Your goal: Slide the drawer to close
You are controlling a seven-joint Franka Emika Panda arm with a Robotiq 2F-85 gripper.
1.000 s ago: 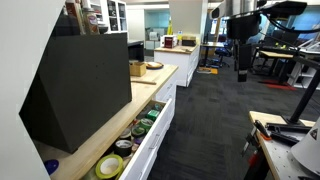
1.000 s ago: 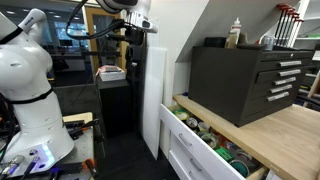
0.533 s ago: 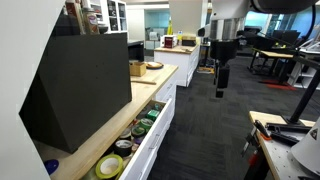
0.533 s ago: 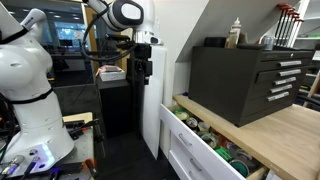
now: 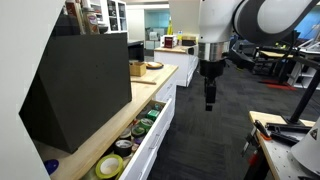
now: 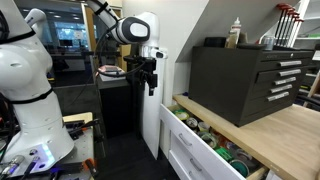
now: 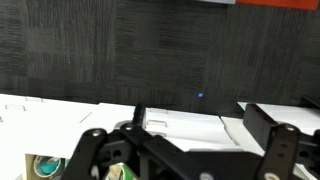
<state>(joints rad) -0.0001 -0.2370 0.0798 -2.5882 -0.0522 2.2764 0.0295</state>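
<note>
The white drawer (image 5: 152, 142) under the wooden counter stands pulled out, showing tape rolls and other small items inside. It also shows in an exterior view (image 6: 200, 150), and its white front appears in the wrist view (image 7: 165, 125). My gripper (image 5: 210, 102) hangs in the air over the dark carpet, off to the side of the drawer and not touching it; it is also seen in an exterior view (image 6: 151, 88). In the wrist view its fingers (image 7: 185, 150) are spread wide and hold nothing.
A large black cabinet (image 5: 75, 85) sits on the wooden counter (image 6: 285, 135) above the drawer. A white robot body (image 6: 25, 80) stands across the aisle. A workbench with tools (image 5: 285, 150) is at the lower edge. Dark carpet floor (image 5: 210, 140) lies between.
My arm has come down and nearer along the aisle toward the open drawer. The drawer has not moved.
</note>
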